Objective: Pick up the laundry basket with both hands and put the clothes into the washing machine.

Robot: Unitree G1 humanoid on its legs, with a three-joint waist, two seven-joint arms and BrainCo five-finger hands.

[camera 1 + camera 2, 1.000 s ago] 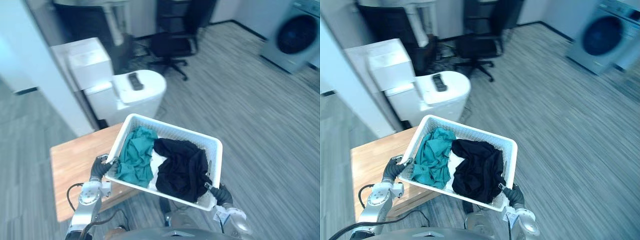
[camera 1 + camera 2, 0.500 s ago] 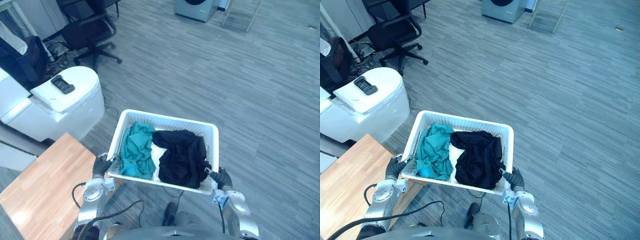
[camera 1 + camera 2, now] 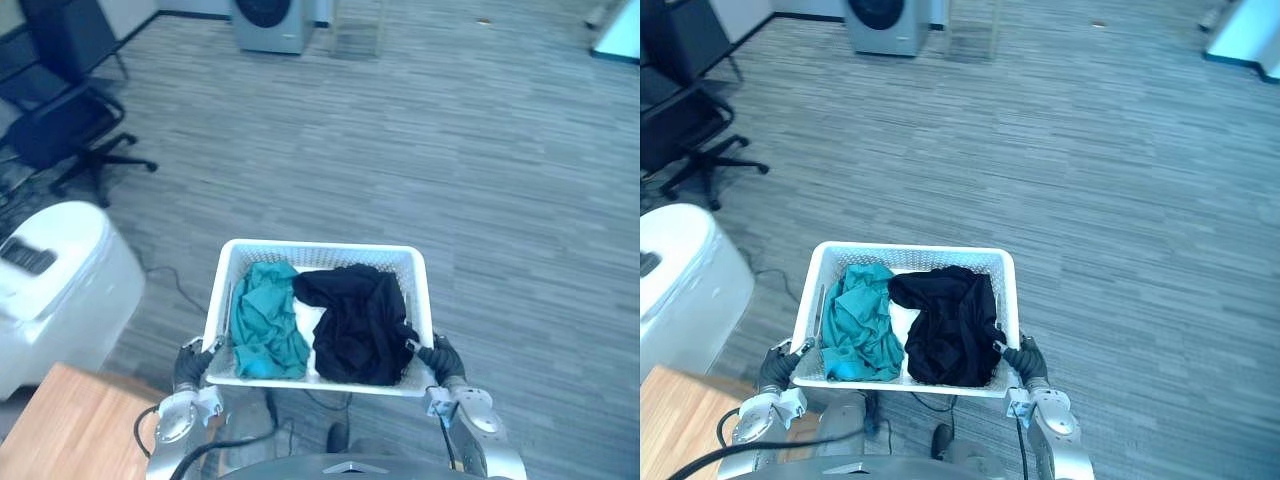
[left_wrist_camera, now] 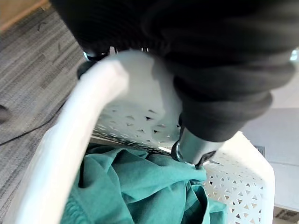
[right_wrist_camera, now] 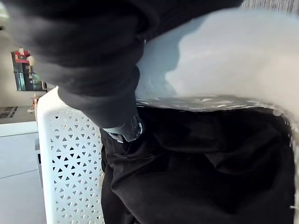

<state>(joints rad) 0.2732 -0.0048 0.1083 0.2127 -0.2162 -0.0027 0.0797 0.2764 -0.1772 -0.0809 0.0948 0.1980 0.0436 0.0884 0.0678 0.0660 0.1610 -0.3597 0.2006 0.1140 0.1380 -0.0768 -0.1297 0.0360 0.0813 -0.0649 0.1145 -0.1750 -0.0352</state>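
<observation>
Basket: white perforated plastic laundry basket (image 3: pixel 320 246), held in the air close in front of the robot, above the floor and clear of the table.
Contents: crumpled teal garment (image 3: pixel 262 330) in the half nearer the left hand; crumpled black garment (image 3: pixel 360 325) in the half nearer the right hand, its cloth rising to the rim at the near right corner; a strip of white cloth (image 3: pixel 308 318) shows between the two.
Left hand: left hand (image 3: pixel 190 364) at the basket's near left corner, dark cover outside the wall, clamped on the rim; in the left wrist view one finger (image 4: pixel 191 148) hooks over the rim and ends against the teal garment.
Right hand: right hand (image 3: pixel 441 358) at the near right corner, likewise gripping the rim; in the right wrist view a finger (image 5: pixel 122 129) curls inside the wall onto the black garment.
Floor: grey plank-patterned floor (image 3: pixel 500 150) beneath the basket.
Washing machine: grey front-loading washing machine (image 3: pixel 268 20) with a dark round door, well apart from the basket, far ahead and to the robot's left.
Chair: black office chair (image 3: pixel 62 125) on castors, far left.
White unit: white rounded plastic unit (image 3: pixel 55 290), left of the basket, not touching it.
Table: light wooden table (image 3: pixel 60 425), one corner near the left hand.
</observation>
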